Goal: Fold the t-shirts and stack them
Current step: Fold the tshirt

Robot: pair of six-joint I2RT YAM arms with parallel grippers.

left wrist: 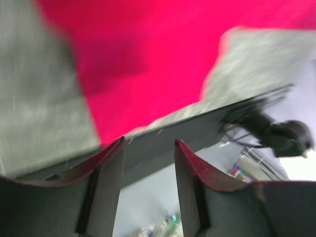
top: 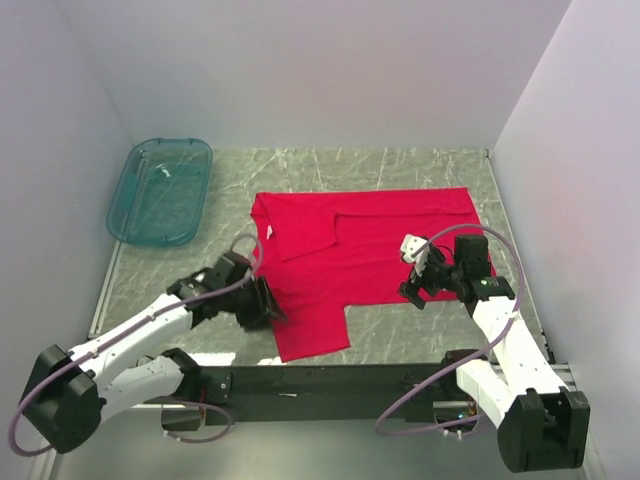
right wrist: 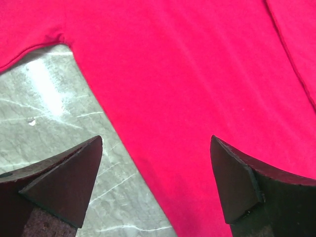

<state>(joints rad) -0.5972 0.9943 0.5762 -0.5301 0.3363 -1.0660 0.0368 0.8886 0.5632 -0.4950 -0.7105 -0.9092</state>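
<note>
The right gripper (right wrist: 155,143) hovers wide open, empty, over the t-shirt (top: 370,250); the left gripper (top: 265,300), half-open, empty, sits at its left edge

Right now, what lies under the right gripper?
Below the open, empty right gripper lie the edge of the red t-shirt and a bare patch of the grey table. What the cloth covers cannot be seen.

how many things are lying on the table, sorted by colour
red t-shirt: 1
teal tub: 1
total: 2
</note>
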